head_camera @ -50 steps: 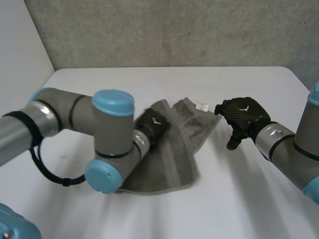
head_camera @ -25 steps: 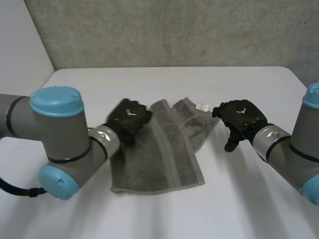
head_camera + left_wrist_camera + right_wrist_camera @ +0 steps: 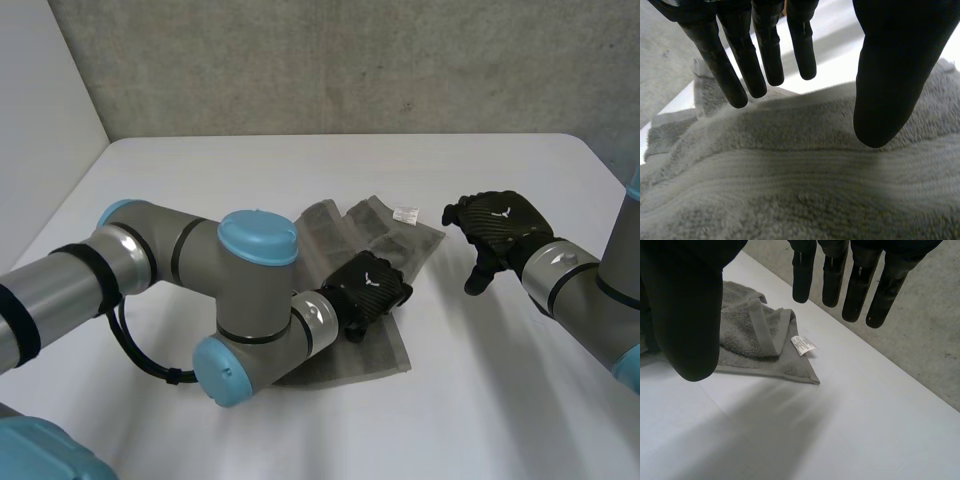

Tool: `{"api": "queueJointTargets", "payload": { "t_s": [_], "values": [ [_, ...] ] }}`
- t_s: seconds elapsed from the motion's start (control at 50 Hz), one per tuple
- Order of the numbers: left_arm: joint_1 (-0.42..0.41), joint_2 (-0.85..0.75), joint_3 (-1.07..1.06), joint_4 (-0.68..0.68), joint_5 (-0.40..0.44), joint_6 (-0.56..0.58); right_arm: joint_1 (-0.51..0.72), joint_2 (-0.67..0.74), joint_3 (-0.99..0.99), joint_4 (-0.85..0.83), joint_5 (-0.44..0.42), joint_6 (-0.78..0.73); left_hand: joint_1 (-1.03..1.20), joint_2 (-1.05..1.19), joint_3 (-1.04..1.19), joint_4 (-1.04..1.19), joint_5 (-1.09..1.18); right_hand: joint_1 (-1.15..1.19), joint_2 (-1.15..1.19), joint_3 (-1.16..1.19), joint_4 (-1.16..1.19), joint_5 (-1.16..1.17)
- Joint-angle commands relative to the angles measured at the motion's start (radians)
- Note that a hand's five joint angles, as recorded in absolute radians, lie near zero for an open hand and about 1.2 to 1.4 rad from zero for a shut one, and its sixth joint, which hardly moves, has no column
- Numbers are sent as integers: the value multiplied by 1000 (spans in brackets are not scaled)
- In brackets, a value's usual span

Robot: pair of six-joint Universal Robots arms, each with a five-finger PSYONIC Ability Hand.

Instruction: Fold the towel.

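Head view shows the left hand [image 3: 370, 290] low over the grey towel [image 3: 375, 235], at about 3 o'clock on the cloth near its right edge. In the left wrist view its fingers [image 3: 740, 70] are straight and spread apart from the thumb [image 3: 890, 85], gripping nothing. The towel's ribbed pile [image 3: 790, 175] spreads under the palm, and whether the fingertips touch the cloth cannot be told. The right hand [image 3: 497, 225] hangs over the bare bench [image 3: 300, 165] at 3 o'clock of the towel, clear of the cloth. Its own wrist view shows the fingers [image 3: 832, 275] straight, the thumb [image 3: 690, 315] held wide and nothing in its grasp. The towel lies at the middle of the bench, rumpled, with a flap turned over at its far side. Its corner at 1 o'clock carries a small white label [image 3: 405, 213], and this corner [image 3: 750, 340] with the label [image 3: 803, 345] lies just short of the right hand's fingertips. A grey wall [image 3: 350, 60] stands behind the bench at 12 o'clock.
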Motion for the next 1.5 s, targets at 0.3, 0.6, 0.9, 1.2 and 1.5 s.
{"api": "queueJointTargets", "payload": {
  "t_s": [0.3, 0.6, 0.9, 1.2, 1.5],
  "values": [
    [1, -45, 100, -98, -36, 136, -1, 2, -2, 3, 0, 0, 697, 697, 697, 696, 697, 15, -51, -31, -16, -1],
    [18, 144, 14, -5, -229, 130, -1, 2, -4, 5, 0, 0, 841, 841, 841, 840, 840, -3, -68, -48, -34, -19],
    [293, 430, -320, 192, -456, -155, 1, 36, -15, 55, -44, 129, 841, 841, 841, 840, 840, -73, -139, -119, -105, -89],
    [413, 486, -502, 227, -445, -178, 139, 275, -215, 29, -27, 147, 841, 841, 841, 840, 840, 94, 28, 48, 63, 78],
    [474, 538, -558, 250, -442, -238, 177, 434, -373, -150, 100, 34, 841, 841, 841, 840, 840, 1062, 996, 1016, 1031, 1046]
  ]
}}
